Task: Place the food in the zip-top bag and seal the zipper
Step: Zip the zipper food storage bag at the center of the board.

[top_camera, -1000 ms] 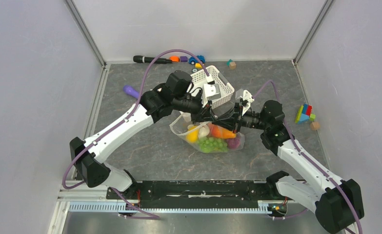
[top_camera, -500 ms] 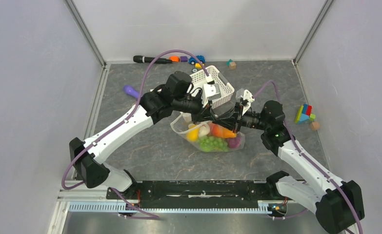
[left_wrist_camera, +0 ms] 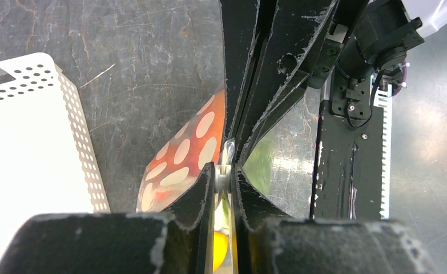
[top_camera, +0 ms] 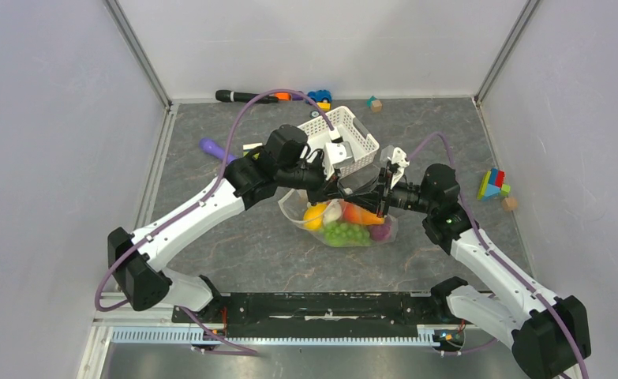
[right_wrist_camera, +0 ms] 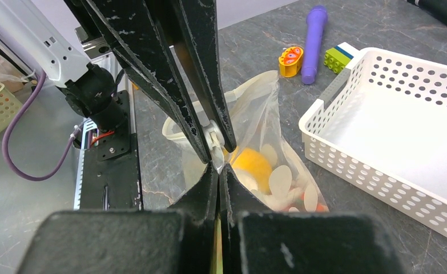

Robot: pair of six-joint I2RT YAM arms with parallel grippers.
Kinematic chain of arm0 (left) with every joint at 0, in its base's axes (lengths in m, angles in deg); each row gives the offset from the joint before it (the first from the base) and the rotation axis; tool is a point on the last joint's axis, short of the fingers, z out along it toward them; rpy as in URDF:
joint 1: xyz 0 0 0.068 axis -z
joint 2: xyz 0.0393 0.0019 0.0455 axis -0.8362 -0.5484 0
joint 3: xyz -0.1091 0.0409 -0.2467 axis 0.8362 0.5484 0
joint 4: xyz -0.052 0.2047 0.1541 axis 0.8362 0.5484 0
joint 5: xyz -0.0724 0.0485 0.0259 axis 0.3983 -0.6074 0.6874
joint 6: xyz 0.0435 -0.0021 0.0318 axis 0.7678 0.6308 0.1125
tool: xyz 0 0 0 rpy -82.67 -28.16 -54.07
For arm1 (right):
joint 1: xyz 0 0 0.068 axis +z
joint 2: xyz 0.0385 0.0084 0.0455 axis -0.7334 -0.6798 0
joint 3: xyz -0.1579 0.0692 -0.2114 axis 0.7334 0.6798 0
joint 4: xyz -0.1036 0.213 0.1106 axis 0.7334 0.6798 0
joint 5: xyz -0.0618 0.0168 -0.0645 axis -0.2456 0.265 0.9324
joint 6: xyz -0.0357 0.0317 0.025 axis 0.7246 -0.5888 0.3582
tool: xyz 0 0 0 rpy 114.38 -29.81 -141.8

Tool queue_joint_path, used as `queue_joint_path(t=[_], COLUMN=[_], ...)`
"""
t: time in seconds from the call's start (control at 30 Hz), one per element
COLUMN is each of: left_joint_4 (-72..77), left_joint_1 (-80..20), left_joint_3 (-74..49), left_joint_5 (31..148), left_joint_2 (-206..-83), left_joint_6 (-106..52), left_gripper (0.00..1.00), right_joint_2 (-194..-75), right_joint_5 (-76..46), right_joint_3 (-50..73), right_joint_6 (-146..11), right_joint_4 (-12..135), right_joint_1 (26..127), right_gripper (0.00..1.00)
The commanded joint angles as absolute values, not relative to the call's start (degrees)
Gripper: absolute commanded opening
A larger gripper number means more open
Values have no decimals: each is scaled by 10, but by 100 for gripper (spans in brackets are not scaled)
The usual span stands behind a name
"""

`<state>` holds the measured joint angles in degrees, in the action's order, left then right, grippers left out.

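The zip-top bag (top_camera: 333,229), clear with white dots, lies at the table's middle with the food in it: a yellow piece (top_camera: 315,215), green grapes (top_camera: 343,234), an orange piece (top_camera: 361,213) and a purple piece (top_camera: 380,231). My left gripper (top_camera: 346,192) and right gripper (top_camera: 371,197) meet tip to tip over the bag. In the left wrist view my left gripper (left_wrist_camera: 224,176) is shut on the zipper (left_wrist_camera: 229,151) at the bag's mouth edge. In the right wrist view my right gripper (right_wrist_camera: 218,166) is shut on the same edge, with the bag (right_wrist_camera: 278,177) and yellow piece (right_wrist_camera: 254,162) behind it.
The white lattice basket (top_camera: 362,146) stands just behind the bag and shows beside it in both wrist views (left_wrist_camera: 32,142) (right_wrist_camera: 403,142). A purple tool (top_camera: 211,147), a black marker (top_camera: 242,96), a toy car (top_camera: 318,96) and building blocks (top_camera: 492,185) lie around.
Both grippers stay pinched on the bag's mouth edge. The left arm's wrist has shifted a little left and toward the near side, and the bag's open loop has shifted slightly right.
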<state>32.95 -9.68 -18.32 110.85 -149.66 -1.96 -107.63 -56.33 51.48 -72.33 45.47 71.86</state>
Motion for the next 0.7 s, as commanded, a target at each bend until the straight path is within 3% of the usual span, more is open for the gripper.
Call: queue_joint_path(t=[0.0,0.67], left_joint_4=[371,387], left_joint_1=[-103,-103], left_joint_3=[-165,-156], left_joint_5=[1055,1033], left_joint_2=[-1473,-1458], left_joint_6=[-38,-48], left_gripper=[2,2], right_joint_2=[-1054,-1030], right_joint_5=[-541,-518], right_joint_3=[475,485], right_joint_6=[-713,-720], right_joint_4=[415,414], right_joint_1=[704,683], right_gripper=[0,0])
